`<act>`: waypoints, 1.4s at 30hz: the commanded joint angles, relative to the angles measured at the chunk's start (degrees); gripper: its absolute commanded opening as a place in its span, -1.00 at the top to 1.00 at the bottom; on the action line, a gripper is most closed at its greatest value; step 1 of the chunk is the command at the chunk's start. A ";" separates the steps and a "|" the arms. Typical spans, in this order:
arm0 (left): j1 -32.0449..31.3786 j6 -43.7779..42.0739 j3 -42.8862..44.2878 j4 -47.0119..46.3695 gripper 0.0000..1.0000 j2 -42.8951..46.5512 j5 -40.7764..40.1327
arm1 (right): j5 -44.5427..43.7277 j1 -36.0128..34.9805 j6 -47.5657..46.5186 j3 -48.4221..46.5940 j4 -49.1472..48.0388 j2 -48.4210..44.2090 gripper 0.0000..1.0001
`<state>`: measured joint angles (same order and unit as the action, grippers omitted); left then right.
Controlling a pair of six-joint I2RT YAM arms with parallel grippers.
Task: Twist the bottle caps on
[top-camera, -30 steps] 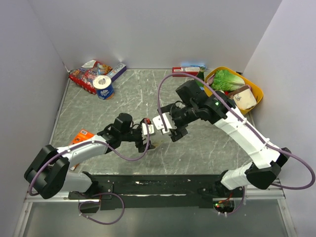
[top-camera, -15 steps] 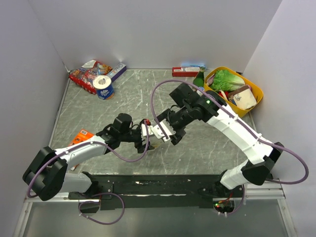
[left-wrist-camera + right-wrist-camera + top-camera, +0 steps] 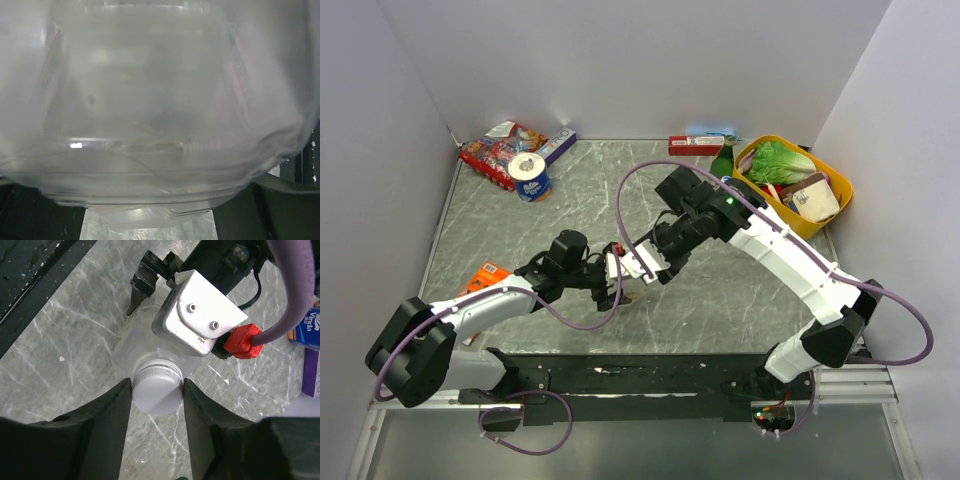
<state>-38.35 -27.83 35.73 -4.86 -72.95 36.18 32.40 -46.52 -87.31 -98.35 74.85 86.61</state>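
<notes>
Your right arm has swung toward the left of the top view during the last second. The right gripper [image 3: 638,266] now sits directly beside the left gripper [image 3: 617,277], near the middle of the marble table [image 3: 550,200], as it already did before. In my judgement this means the approach is finished and the cap is already on the bottle's mouth. The turning does not look done yet, and I cannot see if the thread has caught.

In the right wrist view the white cap [image 3: 157,392] is at the centre, between the two dark fingers [image 3: 107,415]. They are closed to about the cap's width and seem to press on both its sides. The clear bottle [image 3: 131,347] lies just above and left of the cap in that frame, and the cap appears to rest on its top end. The left gripper is clamped on the bottle's body, which fills nearly the whole left wrist view.
</notes>
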 commanded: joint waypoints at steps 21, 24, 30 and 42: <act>-0.94 15.79 1.45 -21.77 0.98 2.73 -30.47 | 4.43 8.47 62.51 -15.39 -0.32 19.74 0.56; -1.03 15.80 1.89 -19.40 0.98 2.02 -30.47 | 2.50 8.47 65.42 -16.96 -0.67 20.62 0.49; -1.03 13.34 -0.57 -16.06 0.98 2.19 -24.50 | -2.52 13.19 71.83 -32.76 -2.25 23.43 -0.16; -1.03 7.19 -0.22 -6.31 0.98 6.24 -6.40 | 15.77 19.20 31.72 -17.88 0.30 4.76 -0.48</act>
<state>-39.31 -17.32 33.76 -12.08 -68.99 20.40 40.53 -23.35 -30.48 -124.55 71.44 103.85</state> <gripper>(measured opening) 0.835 0.721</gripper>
